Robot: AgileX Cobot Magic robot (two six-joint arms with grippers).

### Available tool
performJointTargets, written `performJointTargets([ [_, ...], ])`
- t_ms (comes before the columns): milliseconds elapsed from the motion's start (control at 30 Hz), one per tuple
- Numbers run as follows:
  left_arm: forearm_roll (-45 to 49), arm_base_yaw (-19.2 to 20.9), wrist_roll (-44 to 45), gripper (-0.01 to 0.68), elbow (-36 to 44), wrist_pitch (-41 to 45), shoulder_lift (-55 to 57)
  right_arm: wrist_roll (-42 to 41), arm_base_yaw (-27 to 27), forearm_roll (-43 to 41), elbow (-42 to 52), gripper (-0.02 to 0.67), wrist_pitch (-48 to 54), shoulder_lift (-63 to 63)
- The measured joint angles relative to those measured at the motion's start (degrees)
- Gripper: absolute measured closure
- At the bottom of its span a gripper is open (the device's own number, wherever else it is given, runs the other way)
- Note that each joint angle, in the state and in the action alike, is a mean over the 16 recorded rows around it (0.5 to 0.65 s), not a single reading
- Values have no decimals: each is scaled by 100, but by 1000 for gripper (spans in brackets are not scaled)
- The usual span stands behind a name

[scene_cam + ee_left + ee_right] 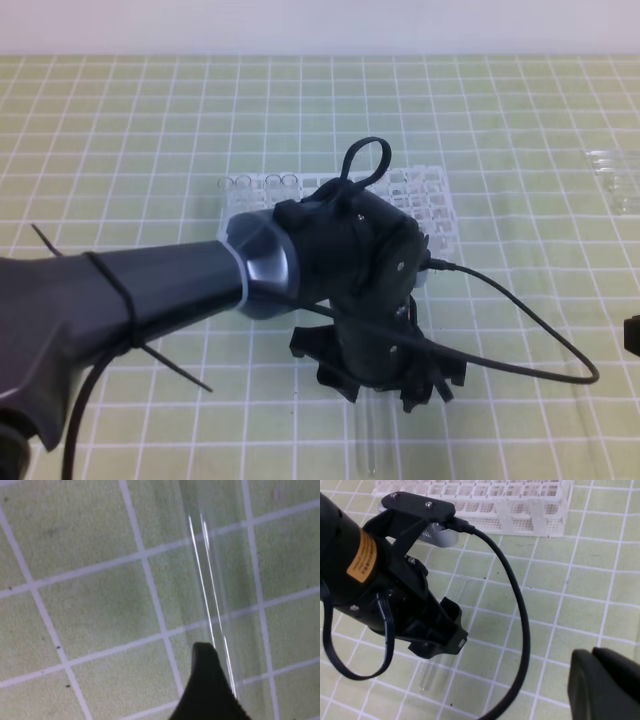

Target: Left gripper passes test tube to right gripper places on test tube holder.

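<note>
A clear test tube (372, 445) lies flat on the green grid mat near the front edge. My left gripper (378, 395) hangs over it, pointing down, jaws spread wide, the tube's upper half hidden beneath it. In the left wrist view the test tube (215, 580) runs past one black finger (207, 690), resting on the mat. The right wrist view shows the left gripper (437, 640) covering the middle of the test tube (431, 672). The white test tube holder (425, 200) stands behind. My right gripper (592, 655) waits shut and empty at the far right (632, 335).
A black cable (540, 340) loops from the left wrist out to the right over the mat. Clear tubes (258, 184) stand in the holder's left end, and loose clear tubes (612, 178) lie at the back right.
</note>
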Motion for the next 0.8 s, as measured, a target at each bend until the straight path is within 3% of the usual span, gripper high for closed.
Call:
performJointTargets([
  [800,82,1,3,253,-9,16,333,0,46,0,0,664,22,0],
])
